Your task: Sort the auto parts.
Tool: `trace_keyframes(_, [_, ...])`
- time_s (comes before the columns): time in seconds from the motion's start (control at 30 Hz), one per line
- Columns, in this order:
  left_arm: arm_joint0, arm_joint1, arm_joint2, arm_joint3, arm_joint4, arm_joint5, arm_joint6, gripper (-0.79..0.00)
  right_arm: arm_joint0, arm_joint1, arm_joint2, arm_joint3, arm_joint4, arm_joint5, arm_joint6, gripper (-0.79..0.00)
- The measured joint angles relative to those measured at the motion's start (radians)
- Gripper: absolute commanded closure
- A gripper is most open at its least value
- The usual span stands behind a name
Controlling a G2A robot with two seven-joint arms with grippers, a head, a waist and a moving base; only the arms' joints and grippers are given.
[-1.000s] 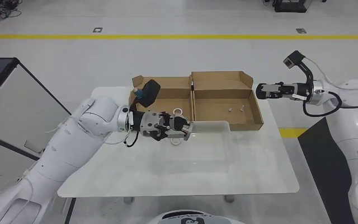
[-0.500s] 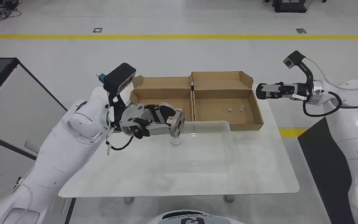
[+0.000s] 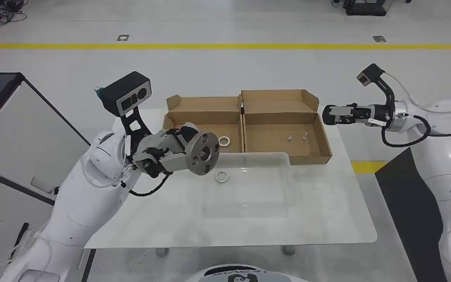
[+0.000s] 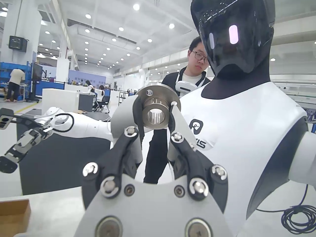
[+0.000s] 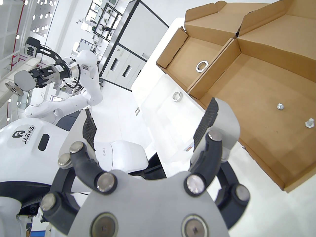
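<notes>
White table (image 3: 324, 204), yellow floor line (image 3: 225, 46).

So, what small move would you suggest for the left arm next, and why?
Probably keep lifting the flange and turning its face up. The left gripper is shut on it, held up off the table, and the left box, with one ring, is nearest; the right box holds bolts.

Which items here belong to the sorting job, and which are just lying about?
Job: flanged hub in left gripper; thin ring in left box; thick ring in clear tray; two bolts in right box.
Lying about: cabinet beside the table; yellow floor line.
</notes>
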Motion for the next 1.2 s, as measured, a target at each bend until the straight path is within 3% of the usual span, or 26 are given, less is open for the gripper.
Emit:
trace_keyframes(0.4, [0.003,0.0,0.001,-0.005,-0.005,0.004,0.006,0.0,0.0,0.0,0.0,0.0,0.0,0.0,0.0,-0.785])
trace_keyframes(0.53, [0.034,-0.004,-0.007,-0.041,-0.062,0.003,0.06,0.0,0.0,0.0,0.0,0.0,0.0,0.0,0.0,-0.785])
trace_keyframes(0.87, [0.1,-0.006,-0.033,-0.085,-0.347,0.013,-0.013,0.0,0.0,0.0,0.0,0.0,0.0,0.0,0.0,-0.785])
trace_keyframes(1.2, [0.104,-0.018,-0.073,-0.077,-0.392,0.049,-0.049,0.0,0.0,0.0,0.0,0.0,0.0,0.0,0.0,-0.785])
